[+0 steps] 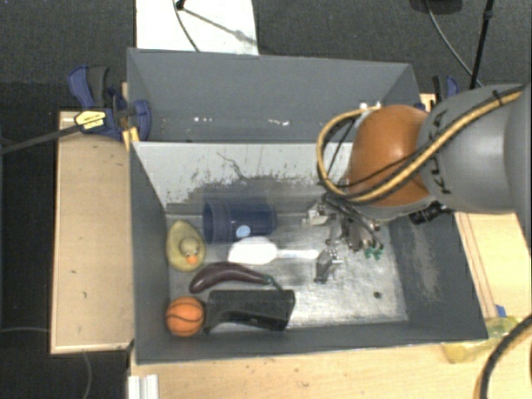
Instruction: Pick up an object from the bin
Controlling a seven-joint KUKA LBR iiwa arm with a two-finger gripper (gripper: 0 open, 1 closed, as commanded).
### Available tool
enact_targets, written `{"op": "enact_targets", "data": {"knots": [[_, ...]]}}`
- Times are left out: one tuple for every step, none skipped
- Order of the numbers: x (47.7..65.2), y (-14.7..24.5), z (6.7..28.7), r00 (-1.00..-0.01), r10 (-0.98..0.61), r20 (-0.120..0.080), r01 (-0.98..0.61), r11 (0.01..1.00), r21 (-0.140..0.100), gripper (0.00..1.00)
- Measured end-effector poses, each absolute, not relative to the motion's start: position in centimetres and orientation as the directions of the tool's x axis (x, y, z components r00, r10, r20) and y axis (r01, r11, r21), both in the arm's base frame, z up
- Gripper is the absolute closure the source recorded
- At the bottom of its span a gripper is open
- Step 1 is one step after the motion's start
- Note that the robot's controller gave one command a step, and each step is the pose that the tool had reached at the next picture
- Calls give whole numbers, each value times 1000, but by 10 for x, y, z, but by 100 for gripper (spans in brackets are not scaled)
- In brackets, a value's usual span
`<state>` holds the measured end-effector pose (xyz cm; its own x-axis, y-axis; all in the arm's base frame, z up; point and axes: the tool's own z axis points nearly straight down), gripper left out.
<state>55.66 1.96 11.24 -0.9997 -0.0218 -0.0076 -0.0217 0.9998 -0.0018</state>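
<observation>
My gripper [342, 257] hangs low over the bin floor, right of the middle, open with nothing between its fingers. Its left fingertip [323, 269] stands right by the handle end of a white spoon-like scoop [254, 252], which lies flat with its head to the left. Behind the scoop, a dark blue cup [238, 220] lies on its side. A dark purple eggplant [226, 275] lies just in front of the scoop, to the left of the gripper.
In the left front corner sit an orange ball [185, 316] and a black blocky object [252, 307], with a yellow rubber duck farther back along the left wall. The arm with its orange cover and looped cables reaches in from the right.
</observation>
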Motion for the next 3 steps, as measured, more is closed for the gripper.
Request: {"op": "enact_targets", "data": {"knots": [[562, 4, 75, -961, -277, -14, -277, 961, -2, 100], [562, 4, 75, -961, -277, -14, -277, 961, -2, 100], [564, -1, 229, -971, -239, -7, -239, 971, -2, 100]]}}
